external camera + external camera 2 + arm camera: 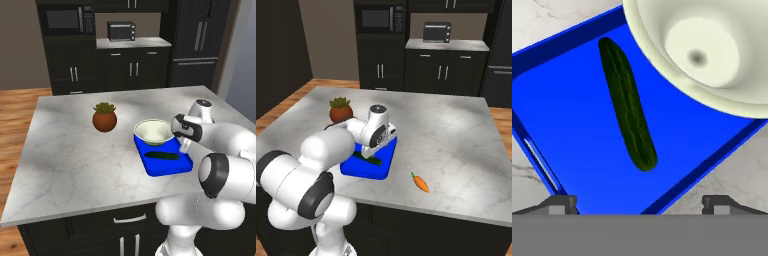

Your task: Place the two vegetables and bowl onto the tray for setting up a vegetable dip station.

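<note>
Carrot is lying alone on the marble island counter near its front edge, well apart from the tray. The gripper hangs over the blue tray, jaws spread wide, holding nothing. Cucumber lies flat on the tray, bowl on its far end. The potted plant sits toward the far left.

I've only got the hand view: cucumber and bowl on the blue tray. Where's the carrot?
Observer: The carrot lies on the counter, off the tray, on its right as the right base view shows it.
Operator: Anything else on the counter?
Observer: A potted plant stands beyond the bowl, to its left in the left base view.
Operator: Is the gripper holding anything?
Observer: No, the gripper is open above the cucumber.
</note>
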